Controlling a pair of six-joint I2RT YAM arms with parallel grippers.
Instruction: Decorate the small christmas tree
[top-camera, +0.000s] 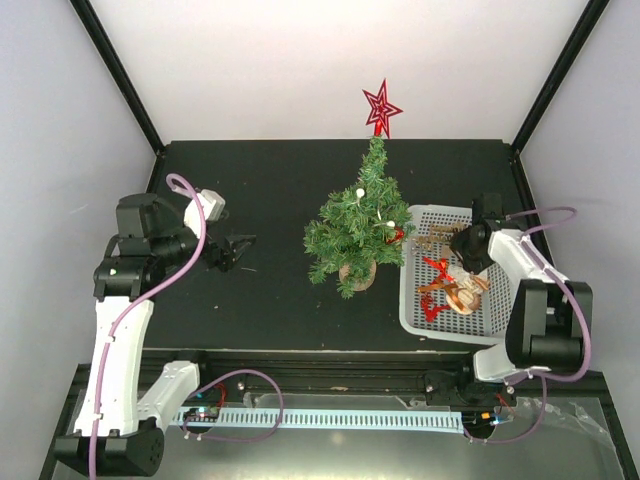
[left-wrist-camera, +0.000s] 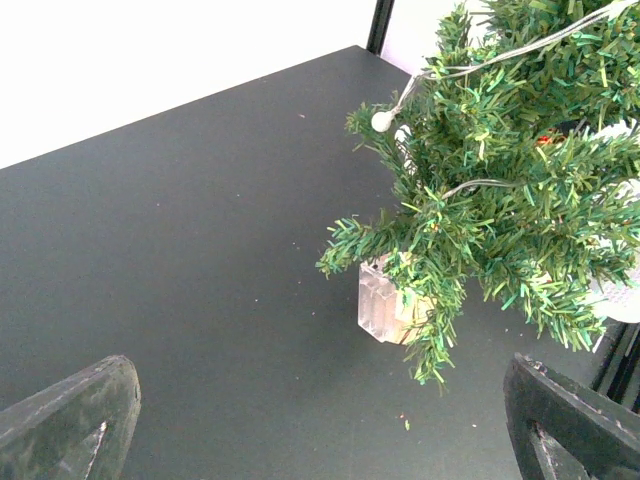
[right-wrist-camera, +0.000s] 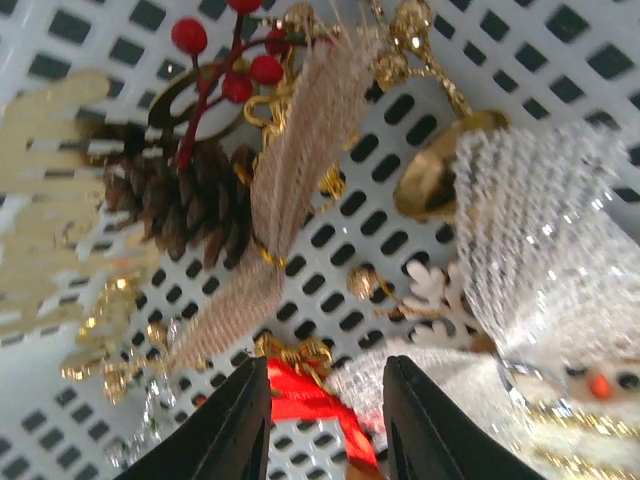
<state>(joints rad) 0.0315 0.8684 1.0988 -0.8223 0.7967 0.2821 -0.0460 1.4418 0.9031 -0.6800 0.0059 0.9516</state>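
Note:
The small christmas tree stands mid-table with a red star on its top and a light string with a white bulb across its branches. Its base shows in the left wrist view. My left gripper hovers left of the tree, wide open and empty. My right gripper reaches down into the white basket. Its jaws stand partly open above a red ribbon ornament with a gold bow. Neither finger touches the ornament.
The basket floor holds a pinecone with red berries, a burlap ribbon, a gold bell, a white snowflake and glittery white fabric. The basket sits close to the tree's right side.

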